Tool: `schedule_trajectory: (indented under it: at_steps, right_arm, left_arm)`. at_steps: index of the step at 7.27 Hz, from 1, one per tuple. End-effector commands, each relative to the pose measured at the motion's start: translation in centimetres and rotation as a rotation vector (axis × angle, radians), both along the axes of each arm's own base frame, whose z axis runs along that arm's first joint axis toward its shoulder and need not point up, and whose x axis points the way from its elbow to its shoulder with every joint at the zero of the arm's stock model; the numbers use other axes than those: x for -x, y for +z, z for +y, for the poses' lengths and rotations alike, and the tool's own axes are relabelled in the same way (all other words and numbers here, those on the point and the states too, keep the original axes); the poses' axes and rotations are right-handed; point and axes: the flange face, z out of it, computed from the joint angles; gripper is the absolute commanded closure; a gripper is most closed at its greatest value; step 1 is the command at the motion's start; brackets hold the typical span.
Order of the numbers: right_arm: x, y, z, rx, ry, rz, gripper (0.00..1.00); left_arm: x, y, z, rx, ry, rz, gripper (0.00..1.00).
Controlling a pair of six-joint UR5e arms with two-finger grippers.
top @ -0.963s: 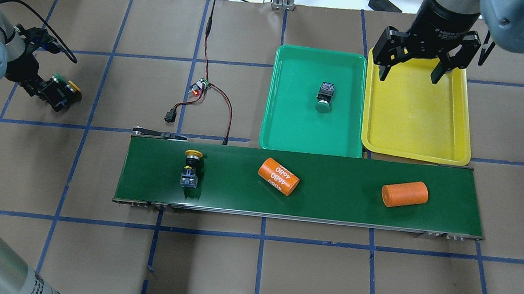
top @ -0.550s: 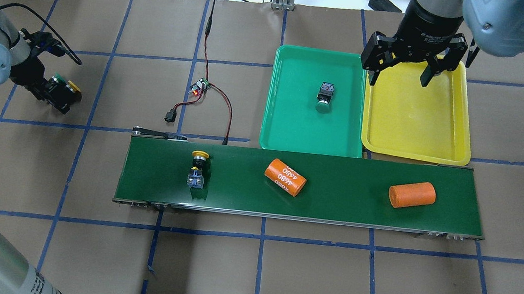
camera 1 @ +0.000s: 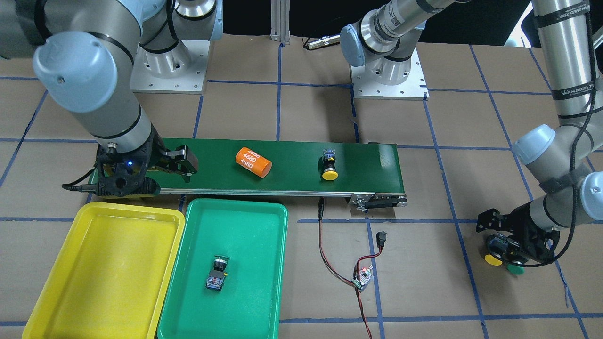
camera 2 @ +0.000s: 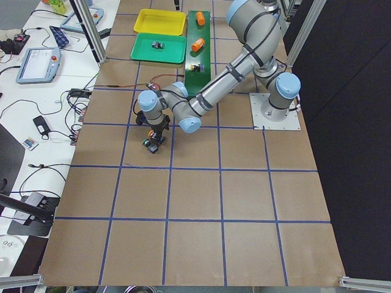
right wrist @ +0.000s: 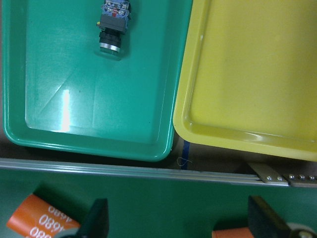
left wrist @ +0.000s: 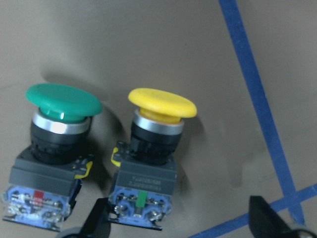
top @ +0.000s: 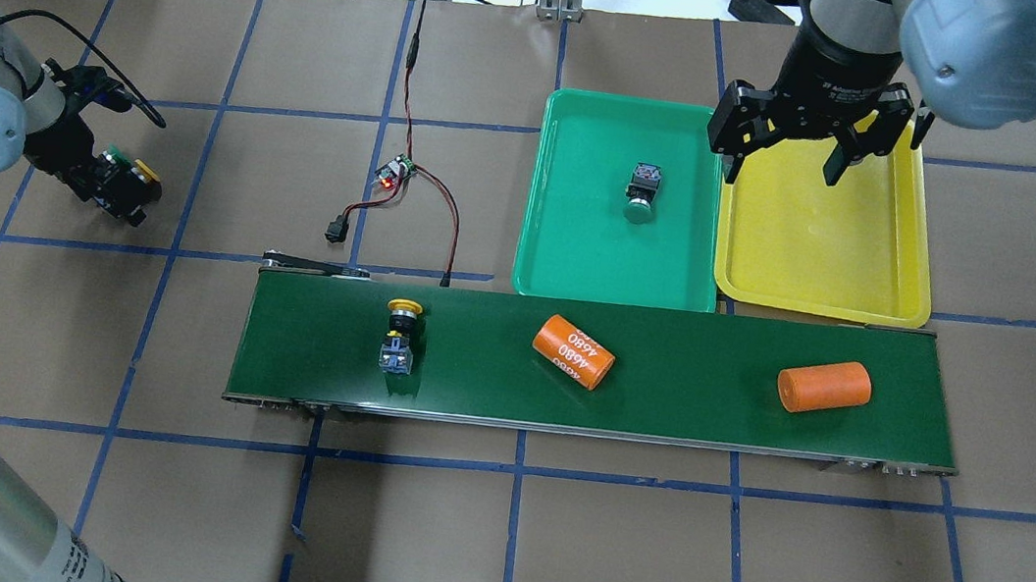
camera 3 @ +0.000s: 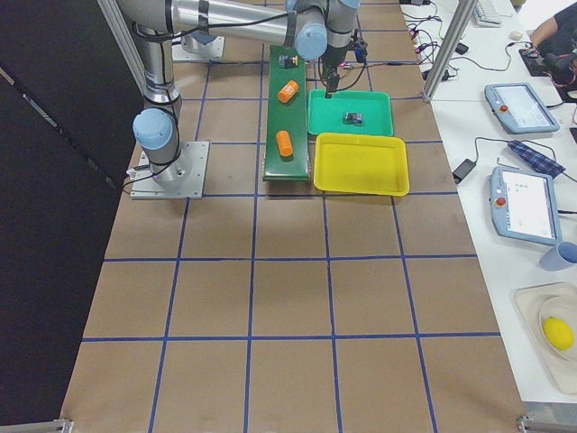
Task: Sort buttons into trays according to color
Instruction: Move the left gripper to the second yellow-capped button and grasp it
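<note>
Paper-covered bench (top: 604,559) with blue grid, carrying: conveyor belt (top: 682,400), green tray (top: 584,240), yellow tray (top: 829,250), wired circuit board (top: 391,174), green button (left wrist: 57,148), yellow button (left wrist: 151,153).

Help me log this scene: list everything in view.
Long conveyor belt: one, dark green, table centre.
Shallow plastic trays: two; yellow tray, teal-green tray, side by side.
Black mushroom-cap push-buttons: four; yellow-capped button on belt, green-capped button in teal-green tray, loose green button, loose yellow button on table.
Orange cylinders: two, on belt; 4680-printed cylinder, plain cylinder.
Wired circuit board: one, red-black leads, on table.
Left end effector: one, black, open by loose buttons.
Right end effector: one, black, open, raised.
</note>
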Motion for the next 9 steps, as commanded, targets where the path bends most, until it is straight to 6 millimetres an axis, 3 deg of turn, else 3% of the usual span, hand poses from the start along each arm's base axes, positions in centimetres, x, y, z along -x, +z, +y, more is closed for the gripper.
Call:
schedule_trajectory:
  at_steps: [1, 2, 5, 6, 7, 9]
  right_arm:
    - [0.0, -3.7, -1.0, 0.002, -0.083, 0.016, 0.0]
    - [0.4, -4.6, -1.3, -0.008, -0.075, 0.068, 0.0]
    - [-0.3, -4.8, -1.2, -0.013, -0.049, 0.057, 0.0]
    - [-0.3, -4.5, -1.1, -0.008, -0.035, 0.053, 0.0]
    - [-0.3, -4.2, -1.0, -0.005, -0.035, 0.053, 0.0]
    - [-0.5, -1.4, 1.3, 0.019, -0.019, 0.019, 0.0]
  left_arm:
    - [-0.2, -0.1, -0.3, 0.001, 0.002, -0.002, 0.8]
    - [-0.1, 0.5, -0.2, 0.008, 0.011, -0.006, 1.0]
    - [1.9, 3.2, 0.7, 0.004, 0.075, -0.018, 1.0]
    - [2.8, 4.1, 2.0, -0.014, 0.096, -0.011, 1.0]
    - [6.1, 6.3, 4.3, -0.041, 0.104, 0.002, 1.0]
    - [16.1, 11.6, 9.4, -0.065, 0.209, -0.015, 1.0]
